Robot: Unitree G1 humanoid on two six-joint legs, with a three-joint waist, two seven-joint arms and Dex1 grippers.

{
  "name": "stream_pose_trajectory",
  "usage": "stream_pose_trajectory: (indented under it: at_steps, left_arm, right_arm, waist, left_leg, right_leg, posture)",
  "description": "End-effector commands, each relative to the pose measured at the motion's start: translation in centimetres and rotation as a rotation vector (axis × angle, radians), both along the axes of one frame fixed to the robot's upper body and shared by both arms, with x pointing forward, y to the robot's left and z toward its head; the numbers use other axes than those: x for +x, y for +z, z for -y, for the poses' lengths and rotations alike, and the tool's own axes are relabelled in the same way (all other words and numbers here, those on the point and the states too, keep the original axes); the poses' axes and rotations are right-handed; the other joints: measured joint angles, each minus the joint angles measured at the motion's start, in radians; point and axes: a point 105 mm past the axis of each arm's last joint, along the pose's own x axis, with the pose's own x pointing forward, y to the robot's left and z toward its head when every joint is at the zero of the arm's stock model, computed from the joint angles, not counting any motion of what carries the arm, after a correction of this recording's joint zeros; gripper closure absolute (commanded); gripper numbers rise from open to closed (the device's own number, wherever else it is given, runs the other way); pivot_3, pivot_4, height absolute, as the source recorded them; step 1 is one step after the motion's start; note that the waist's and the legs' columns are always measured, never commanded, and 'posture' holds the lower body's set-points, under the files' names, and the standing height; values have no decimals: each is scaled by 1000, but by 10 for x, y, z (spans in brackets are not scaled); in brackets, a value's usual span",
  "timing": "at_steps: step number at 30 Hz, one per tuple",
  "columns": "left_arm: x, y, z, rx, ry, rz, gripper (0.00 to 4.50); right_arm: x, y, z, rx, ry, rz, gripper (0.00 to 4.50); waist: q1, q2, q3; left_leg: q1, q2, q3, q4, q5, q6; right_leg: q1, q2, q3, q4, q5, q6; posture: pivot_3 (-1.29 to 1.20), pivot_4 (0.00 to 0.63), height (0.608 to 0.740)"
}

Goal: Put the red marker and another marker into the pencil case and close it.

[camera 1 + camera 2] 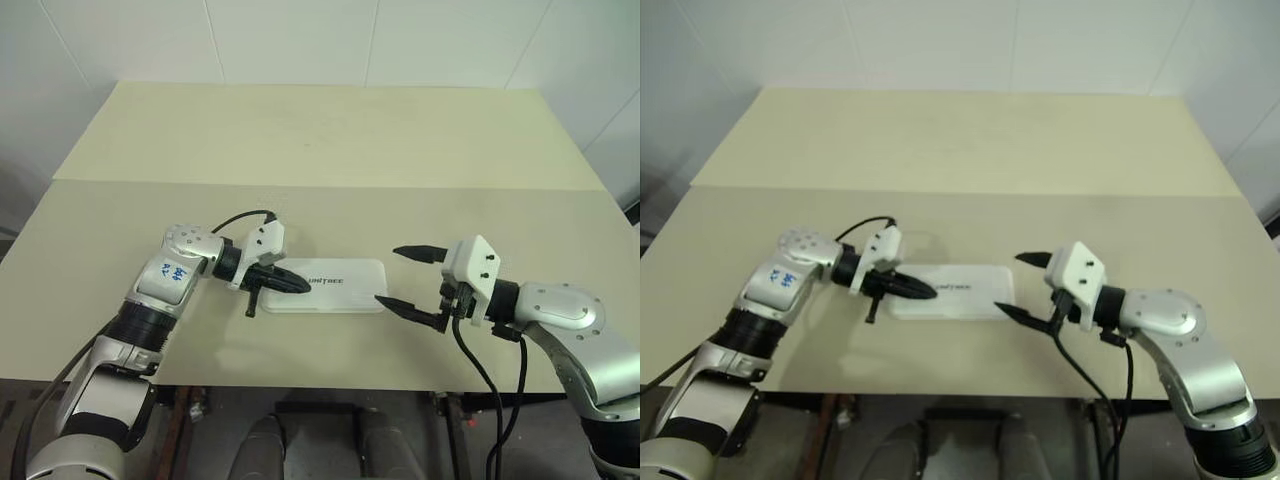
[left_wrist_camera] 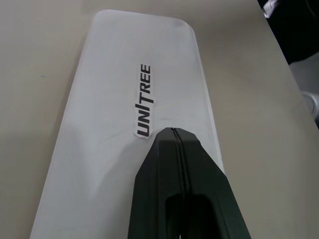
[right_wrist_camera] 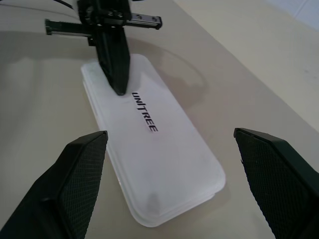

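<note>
Evidently the table [image 1: 330,140] is bare apart from the pencil case [image 1: 345,290], which lies flat near the front edge with its lid down and the lettering facing up. No markers can be seen on the tabletop, so it is judged that they are already inside (this cannot be confirmed, since the lid hides the tray).

The main risk is judged to be an incomplete closure. In the right wrist view a thin seam is seen along the near rim, so the lid may be resting rather than latched; if the pressing is done only at one end, the opposite end could stay sprung or the light case could be slid across the smooth table. A second risk is judged to come from the right arm: should it be brought in with its fingers wide, the case's end could be nudged and turned under the other tip.

The left gripper [image 1: 290,283] is held with its fingers pressed together, nothing pinched between them, and its tip is set on the lid at the case's left end, just short of the lettering. The right gripper [image 1: 410,277] is held with its fingers spread wide and empty, just beyond the case's right end and apart from it, so that the case lies between the two grippers.
</note>
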Motion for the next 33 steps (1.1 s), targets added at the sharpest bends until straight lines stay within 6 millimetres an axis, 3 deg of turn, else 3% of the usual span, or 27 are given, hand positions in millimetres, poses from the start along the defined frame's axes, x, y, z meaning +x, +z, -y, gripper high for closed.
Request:
stream_pose_trajectory:
  at_steps: [1, 4, 7, 12, 17, 19, 33]
  left_arm:
    - [-2, 23, -7, -70, 10, 45, 4493]
    - [-6, 44, -21, -153, 24, 62, 4493]
    - [-15, 55, -34, -177, 38, 65, 3890]
    - [-23, 57, -50, -190, 80, 81, 2234]
    - [-22, 63, -57, -233, 136, 171, 492]
    - [-22, 67, -55, -251, 147, 190, 29]
    - [-16, 64, -42, -286, 153, 216, 29]
  right_arm:
    - [-3, 8, -6, 0, 58, 42, 187]
    - [-1, 9, -6, -11, 76, 52, 187]
    - [5, 13, -4, -12, 76, 80, 187]
    - [17, 30, 0, 30, 63, 149, 187]
    - [24, 31, 5, 11, 56, 162, 187]
    - [26, 31, 8, 8, 45, 164, 187]
    - [42, 34, 30, -43, -45, 204, 187]
  waist:
    - [-2, 0, 0]
    - [-4, 0, 0]
    - [-5, 0, 0]
    - [-3, 0, 0]
    - [0, 0, 0]
    - [0, 0, 0]
    - [-1, 0, 0]
  left_leg:
    - [0, 0, 0, 0, 0, 0]
    - [0, 0, 0, -1, 0, 0]
    - [-1, 1, 0, -2, 0, 0]
    - [-1, 0, 0, -2, 0, 0]
    - [-1, 1, 0, -2, 0, 0]
    - [-1, 1, 0, -2, 0, 0]
    - [-1, 0, 0, -2, 0, 0]
  right_leg:
    - [-1, 0, 0, 0, 0, 1]
    - [-1, 0, 0, 0, 0, 1]
    - [-3, 0, 0, 1, 0, 1]
    - [-3, 0, 0, 0, 0, 1]
    - [-3, 0, 0, 0, 0, 0]
    - [-3, 0, 0, 0, 0, 0]
    - [-3, 0, 0, 0, 0, 1]
  posture:
    - [0, 150, 740]
    - [0, 150, 740]
    - [0, 150, 740]
    - [0, 150, 740]
    - [0, 150, 740]
    - [0, 150, 740]
    - [0, 150, 740]
